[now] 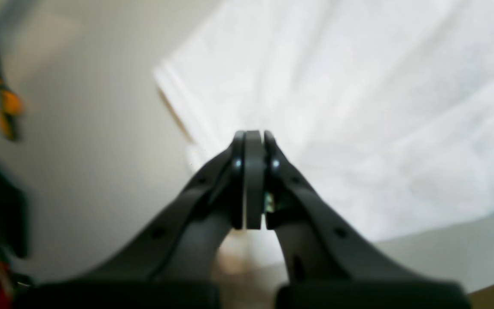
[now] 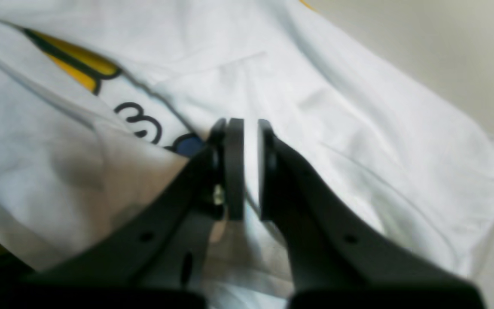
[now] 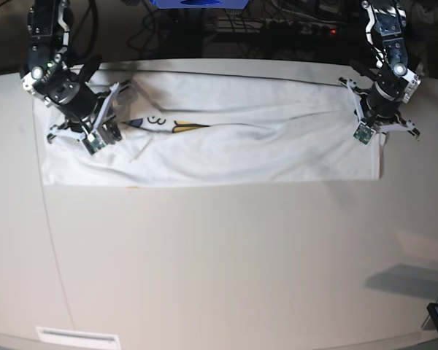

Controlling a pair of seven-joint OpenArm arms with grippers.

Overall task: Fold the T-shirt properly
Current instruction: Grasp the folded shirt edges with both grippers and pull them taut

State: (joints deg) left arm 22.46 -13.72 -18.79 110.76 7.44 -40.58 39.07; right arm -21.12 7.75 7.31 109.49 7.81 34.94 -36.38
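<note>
T-shirt [image 3: 226, 149], long band at the counter's [image 3: 219, 262] far edge: we see left gripper [image 1: 253, 141] closed on the shirt's edge, right gripper [image 2: 247, 128] pinching cloth to fold.

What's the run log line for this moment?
T-shirt: long band across table | left gripper: shut, at shirt's edge | right gripper: slight gap, cloth between jaws

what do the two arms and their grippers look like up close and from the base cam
Both are dark and mechanical. The left gripper and right gripper have matte black curved fingers with small round holes, ending in flat dark grey pads fixed by shiny screws. In the base view the arms are black with silvery-white bracket pieces near the wrists and a small greenish module on each.
</note>
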